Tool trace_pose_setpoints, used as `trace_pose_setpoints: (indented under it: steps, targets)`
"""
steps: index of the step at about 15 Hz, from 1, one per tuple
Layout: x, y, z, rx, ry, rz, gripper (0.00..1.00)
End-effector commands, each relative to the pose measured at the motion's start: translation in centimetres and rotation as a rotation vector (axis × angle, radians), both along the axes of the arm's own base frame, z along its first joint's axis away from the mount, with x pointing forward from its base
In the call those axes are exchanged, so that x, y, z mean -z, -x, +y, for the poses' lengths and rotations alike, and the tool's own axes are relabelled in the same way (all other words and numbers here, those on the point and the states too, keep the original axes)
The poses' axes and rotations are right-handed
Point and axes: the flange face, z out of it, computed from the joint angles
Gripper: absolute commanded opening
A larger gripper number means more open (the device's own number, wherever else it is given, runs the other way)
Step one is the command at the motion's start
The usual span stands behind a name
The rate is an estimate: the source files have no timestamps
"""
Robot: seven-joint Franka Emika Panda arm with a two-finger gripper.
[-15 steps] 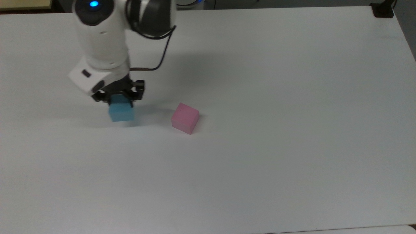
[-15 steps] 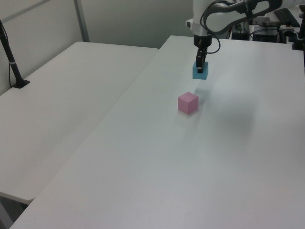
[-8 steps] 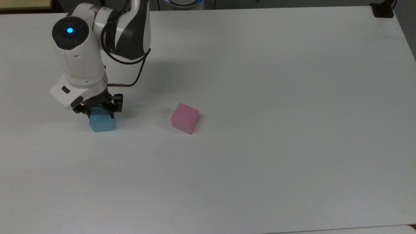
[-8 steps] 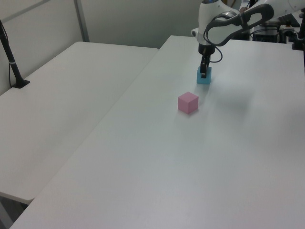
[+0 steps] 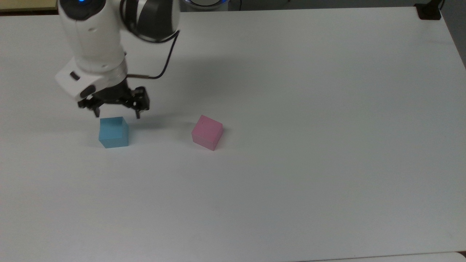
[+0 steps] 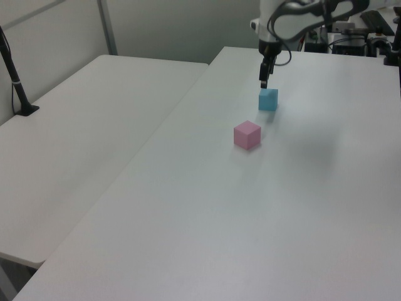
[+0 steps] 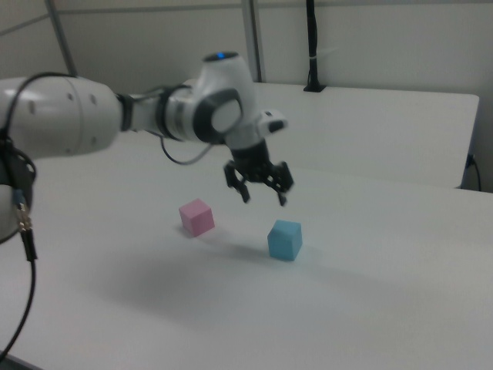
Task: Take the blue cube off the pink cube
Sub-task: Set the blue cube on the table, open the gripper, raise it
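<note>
The blue cube rests by itself on the white table, well off to the top view's left of the pink cube. The two cubes stand apart, both flat on the tabletop. My gripper hangs just above the blue cube, open, with nothing between its fingers.
A second white table adjoins this one on the left view's left. A black post on a base stands there. A dark mount sits at the top view's upper right corner.
My gripper carried the blue cube toward the top view's left and set it down. It has now let go, opened and risen above the cube. The pink cube has not moved.
</note>
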Motion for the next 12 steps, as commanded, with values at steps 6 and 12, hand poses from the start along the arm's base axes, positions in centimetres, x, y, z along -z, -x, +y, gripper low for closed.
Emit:
trace_pose_setpoints:
  steps: [6,12]
  targets:
    - [-12.7,7.1,12.7,0.102,-0.032,0.083,1.0]
    - [-14.6,8.4,13.5,0.126,-0.066,0.086,1.0]
